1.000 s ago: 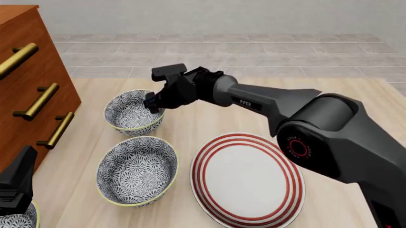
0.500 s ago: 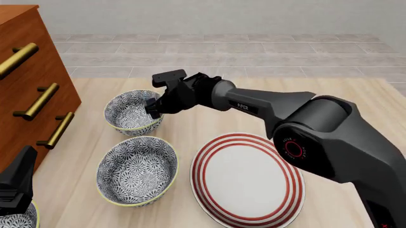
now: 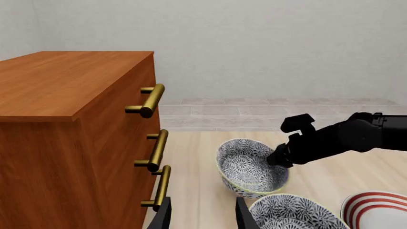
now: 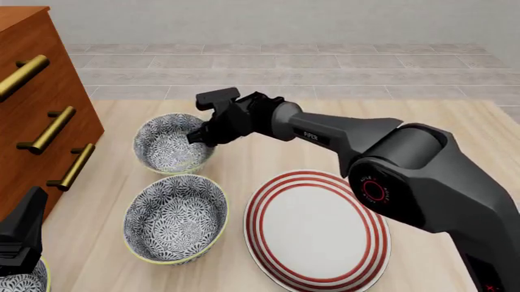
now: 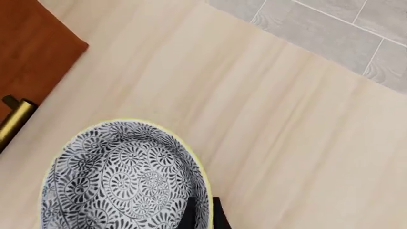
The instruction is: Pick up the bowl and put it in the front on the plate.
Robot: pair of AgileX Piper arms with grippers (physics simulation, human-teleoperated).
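Observation:
Three patterned bowls show. The far bowl point(image 4: 169, 145) is tipped up on its right side, and my right gripper point(image 4: 201, 135) is shut on its right rim. In the right wrist view that bowl point(image 5: 117, 179) fills the lower left, its yellow rim pinched between the two fingertips of the right gripper point(image 5: 202, 215). Closer to me, a second bowl point(image 4: 175, 218) sits flat. The red-ringed plate point(image 4: 268, 210) lies to its right with nothing on it. My left gripper point(image 3: 202, 218) is open and holds nothing, low at the front left near a third bowl point(image 4: 21, 285).
A wooden dresser point(image 4: 33, 115) with brass handles stands along the table's left side, close to the far bowl. The right arm point(image 4: 406, 164) spans the table above the plate. Grey tiled floor lies beyond the table's far edge.
The right gripper has risen slightly with the far bowl's right rim in it. The bowl now tilts, where it sat flat before. The left arm has not moved.

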